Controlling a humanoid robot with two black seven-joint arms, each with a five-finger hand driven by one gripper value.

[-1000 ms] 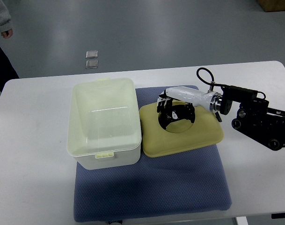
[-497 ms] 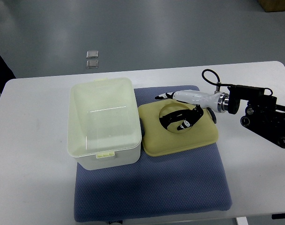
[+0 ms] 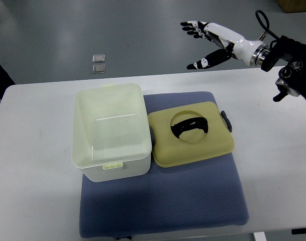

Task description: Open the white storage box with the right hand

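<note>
Nearest the camera, a blue mat [image 3: 163,201] covers the front of the white table [image 3: 37,201]. On the mat's left half stands the white storage box [image 3: 111,131], its rim showing and no lid over it. Just right of the box, touching or nearly touching its side, the yellowish lid [image 3: 193,138] lies flat on the mat, with a round recess and a dark handle [image 3: 191,126] in its middle. Beyond the box, on the grey floor, sit two small square tiles [image 3: 98,64]. Farther right of the box and well behind the lid, the right hand [image 3: 207,42] hangs over the table's far edge, fingers spread and holding nothing.

The box looks open, so the step in hand seems to be withdrawal. Done well, the arm keeps clear of lid and box, so neither gets nudged.

Half a second earlier the hand was down at the lid's handle recess. It has since lifted up and back, while lid and box have stayed put. Whether the lid shifted slightly is hard to say.
</note>
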